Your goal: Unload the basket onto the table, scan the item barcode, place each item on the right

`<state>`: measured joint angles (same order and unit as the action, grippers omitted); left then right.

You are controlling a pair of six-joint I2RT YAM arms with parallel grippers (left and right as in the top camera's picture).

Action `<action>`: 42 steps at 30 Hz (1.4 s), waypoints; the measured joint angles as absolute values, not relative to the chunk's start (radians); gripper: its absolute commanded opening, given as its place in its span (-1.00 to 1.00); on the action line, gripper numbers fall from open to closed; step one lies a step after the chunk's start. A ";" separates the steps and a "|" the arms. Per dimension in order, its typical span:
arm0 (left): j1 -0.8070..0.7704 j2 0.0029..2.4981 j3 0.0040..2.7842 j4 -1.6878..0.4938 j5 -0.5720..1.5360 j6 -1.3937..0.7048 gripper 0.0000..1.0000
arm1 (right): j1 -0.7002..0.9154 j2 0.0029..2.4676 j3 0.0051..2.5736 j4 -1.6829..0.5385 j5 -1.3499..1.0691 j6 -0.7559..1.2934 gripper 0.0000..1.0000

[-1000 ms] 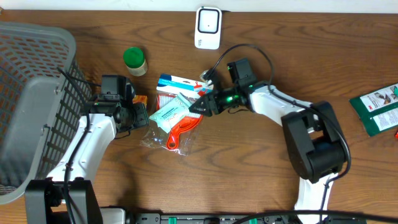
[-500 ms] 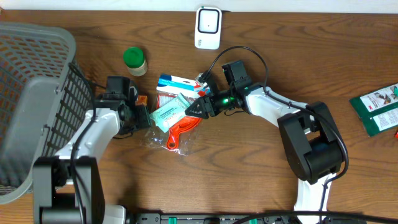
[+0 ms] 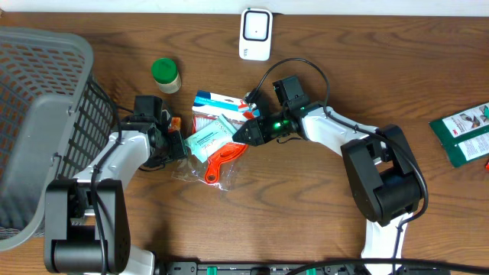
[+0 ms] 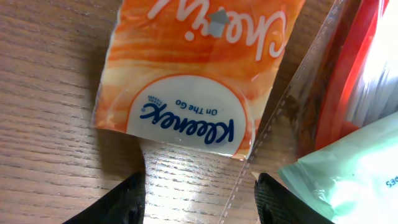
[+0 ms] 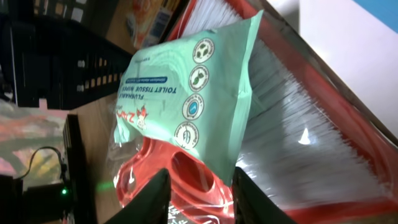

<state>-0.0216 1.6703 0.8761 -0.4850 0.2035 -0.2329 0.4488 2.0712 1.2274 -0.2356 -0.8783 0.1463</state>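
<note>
Left arm is reaching rightward, left gripper [image 3: 178, 144] gaping empty before the tissue pack [image 4: 186, 68]. Right arm is stretching leftward, right gripper [image 3: 240, 135] straddling the wipes [image 5: 186, 93]; grip unclear.

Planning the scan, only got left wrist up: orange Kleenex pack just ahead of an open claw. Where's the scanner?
Observer: The white scanner stands at the table's far edge, beyond the pile of items.
Operator: Right arm?
Observer: The right claw is at one end of a mint wipes pack; can't tell if it grips.
Operator: What's under that pack?
Observer: A red brush, its white bristles showing beside the pack.
</note>
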 measured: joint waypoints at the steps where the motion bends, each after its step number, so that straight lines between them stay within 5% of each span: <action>1: -0.022 1.670 0.876 -0.485 0.204 -0.233 0.14 | 0.449 2.071 1.227 -0.236 -0.878 0.149 -0.43; 4: -0.022 1.670 0.876 -0.485 0.204 -0.236 0.14 | 0.452 2.071 1.227 -0.236 -0.878 0.150 -0.39; 6: -0.022 1.670 0.876 -0.485 0.204 -0.236 0.14 | 0.461 2.071 1.227 -0.237 -0.877 0.160 -0.05; 8: -0.022 1.670 0.876 -0.482 0.204 -0.236 0.14 | 0.476 2.071 1.227 -0.236 -0.875 0.159 0.04; 14: -0.022 1.670 0.876 -0.474 0.204 -0.236 0.14 | 0.505 2.071 1.227 -0.221 -0.860 0.159 -0.28; 22: -0.022 1.670 0.876 -0.474 0.204 -0.236 0.15 | 0.505 2.071 1.227 -0.211 -0.838 0.168 -0.98; 42: -0.020 1.670 0.876 -0.472 0.203 -0.236 0.15 | 0.499 2.071 1.228 -0.086 -0.964 0.313 -0.97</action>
